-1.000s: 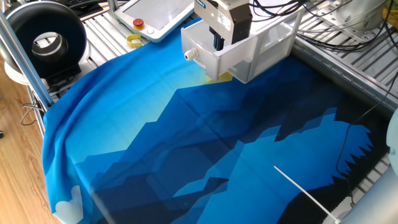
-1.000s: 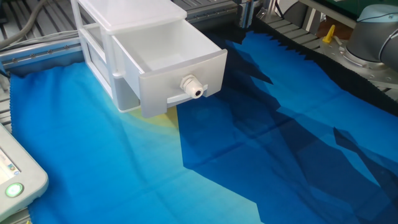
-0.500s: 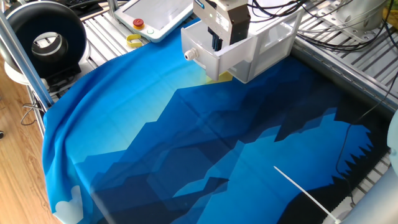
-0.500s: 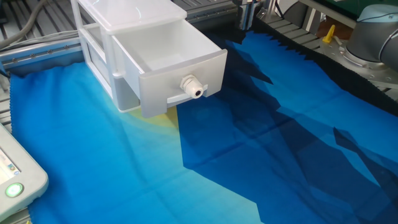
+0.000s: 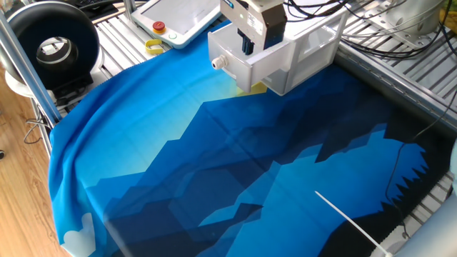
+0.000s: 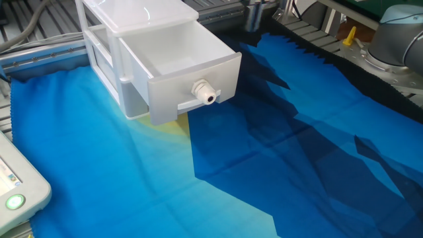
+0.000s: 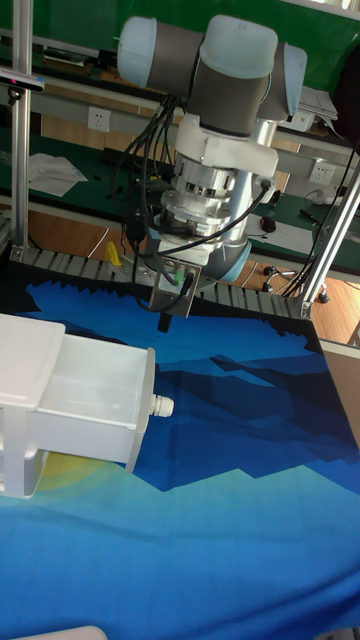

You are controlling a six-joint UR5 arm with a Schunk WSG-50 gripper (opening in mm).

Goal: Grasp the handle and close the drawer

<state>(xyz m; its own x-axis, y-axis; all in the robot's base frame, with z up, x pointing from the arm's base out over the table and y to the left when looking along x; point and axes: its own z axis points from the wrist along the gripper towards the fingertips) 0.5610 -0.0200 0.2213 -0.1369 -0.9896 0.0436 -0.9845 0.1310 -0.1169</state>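
Note:
The drawer of translucent white plastic is pulled out of its white cabinet and looks empty. Its handle, a small white knob, sticks out of the drawer front. My gripper hangs in the air above the knob and slightly behind it, touching nothing. Its dark fingertips are close together with nothing between them. In the other fixed view only the gripper's tip shows, at the top edge.
A blue cloth covers the table. Left of the cabinet lie a white teach pendant and a yellow tape roll. A black round device stands at the left. Cables run over the slatted surface on the right.
The gripper has drifted a little to the left. The drawer and its knob have not moved.

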